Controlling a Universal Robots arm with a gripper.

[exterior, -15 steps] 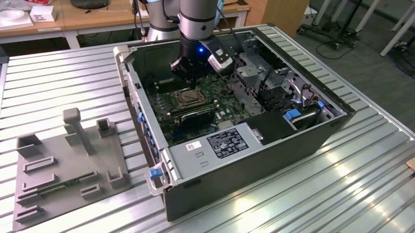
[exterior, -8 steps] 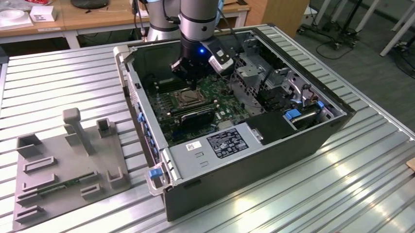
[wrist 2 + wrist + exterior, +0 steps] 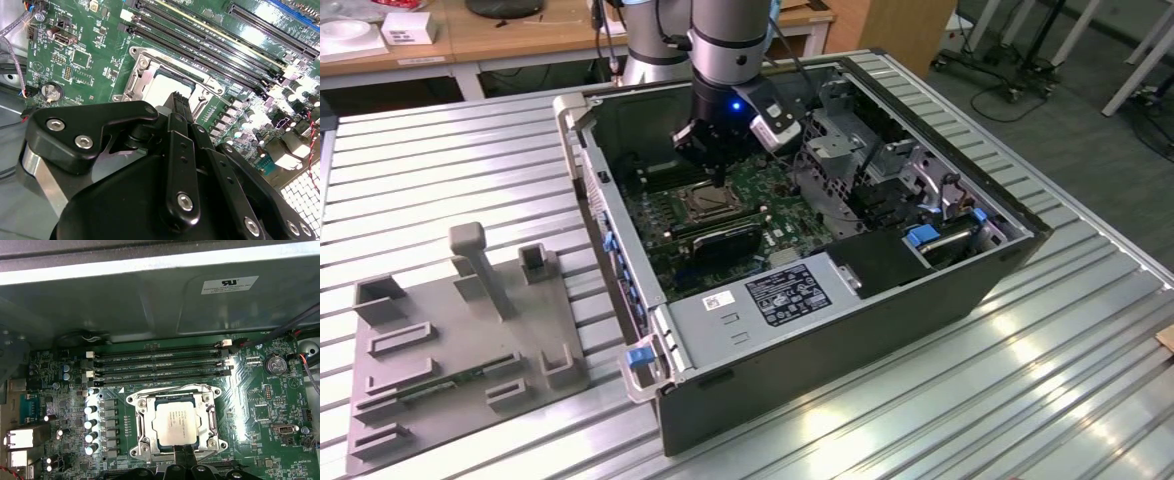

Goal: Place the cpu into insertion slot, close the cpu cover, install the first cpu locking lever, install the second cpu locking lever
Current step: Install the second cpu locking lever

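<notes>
Exterior view: the arm's gripper (image 3: 716, 180) is reaching down into the open computer case (image 3: 854, 330) lying on the ribbed metal bench (image 3: 440, 170), its tip hanging just above the insertion slot (image 3: 710, 205).

Second wrist view: the jaws are lying together, pointing at the cpu (image 3: 167, 87).

First wrist view: the cpu (image 3: 175, 423) is sitting in the insertion slot (image 3: 134, 432), the cpu cover (image 3: 207, 416) is lying flat around it, and the black memory slots (image 3: 160, 365) are running just beside.
</notes>
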